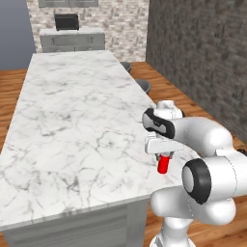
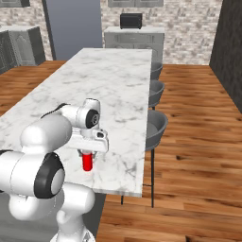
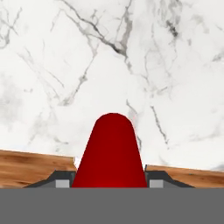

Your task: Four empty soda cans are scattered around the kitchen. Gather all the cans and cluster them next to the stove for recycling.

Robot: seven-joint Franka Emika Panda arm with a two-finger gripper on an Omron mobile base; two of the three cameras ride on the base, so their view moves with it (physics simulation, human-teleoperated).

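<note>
Your fingers (image 1: 164, 155) are clamped tight on a red can (image 1: 164, 165) above the table (image 1: 72, 125), with the stove trip and other cans left.

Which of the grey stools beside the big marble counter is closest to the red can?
The nearest grey round stool, at the counter's close end. The small red metal can, held in the gripper, hangs by that end; the other two stools sit farther back.

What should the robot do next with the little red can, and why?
Probably carry it away. The end effector looks shut on the red soda can, which hangs upright just above the marble island counter, near its edge. No stove is in sight, so the can, already raised clear, likely needs carrying away.
</note>
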